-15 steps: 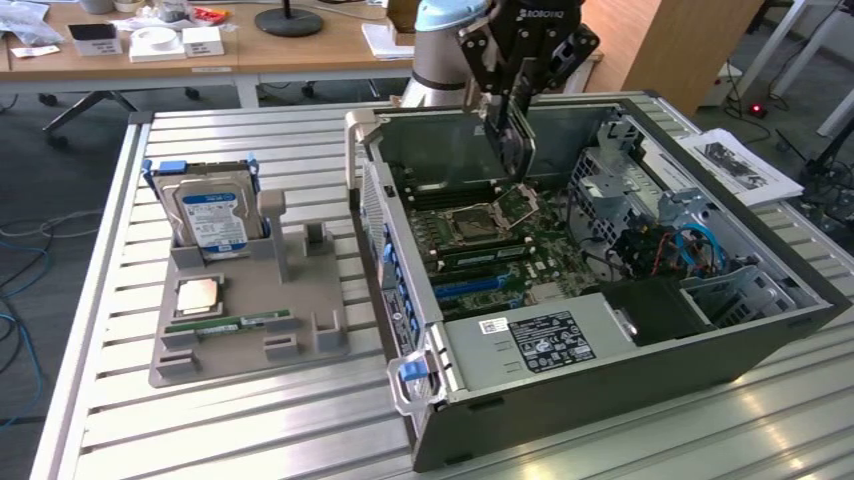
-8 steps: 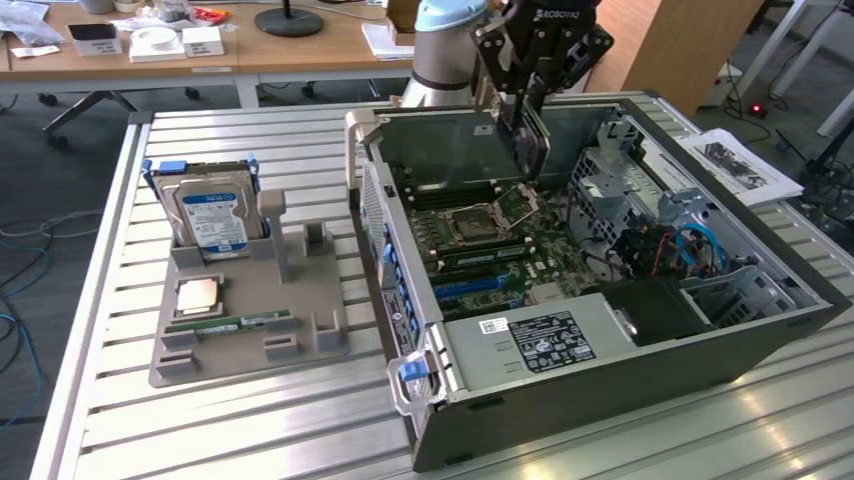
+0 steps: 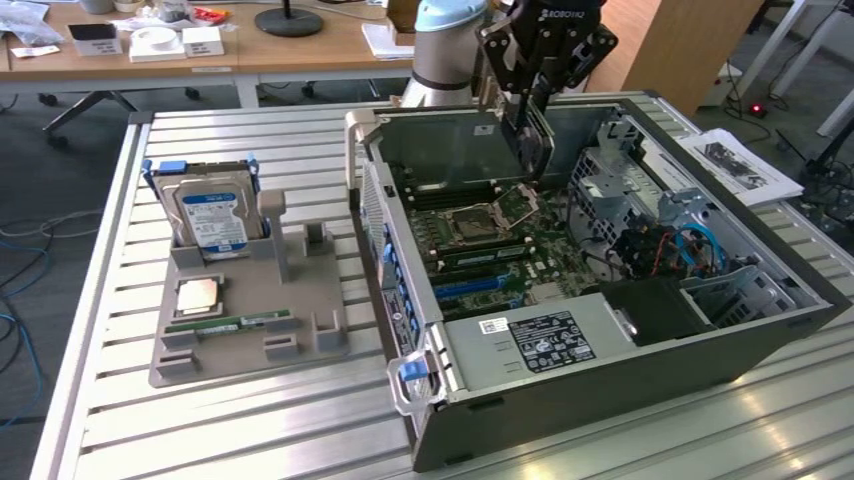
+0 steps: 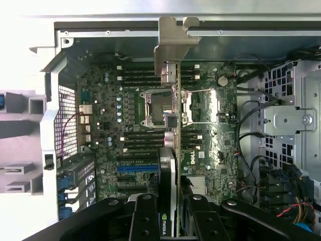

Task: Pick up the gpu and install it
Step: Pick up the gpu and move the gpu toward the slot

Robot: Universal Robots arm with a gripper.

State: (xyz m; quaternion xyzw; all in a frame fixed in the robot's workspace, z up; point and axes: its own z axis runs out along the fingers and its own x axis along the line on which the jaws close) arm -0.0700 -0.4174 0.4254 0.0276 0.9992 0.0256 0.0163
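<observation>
While it hangs edge-on above the open grey computer case (image 3: 747,330), the thin dark gpu card (image 4: 169,165) with a silver end bracket sits clamped between the black fingers (image 4: 145,218).

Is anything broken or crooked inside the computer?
Nothing looks broken or spilled. The gpu is not in a slot: the gripper holds it on edge above the motherboard. The processor socket lies open and looks empty, its lid flipped aside.

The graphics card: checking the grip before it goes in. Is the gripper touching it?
Touching. In the wrist view the gripper clamps both faces of the graphics card, which it holds edge-on above the motherboard.
</observation>
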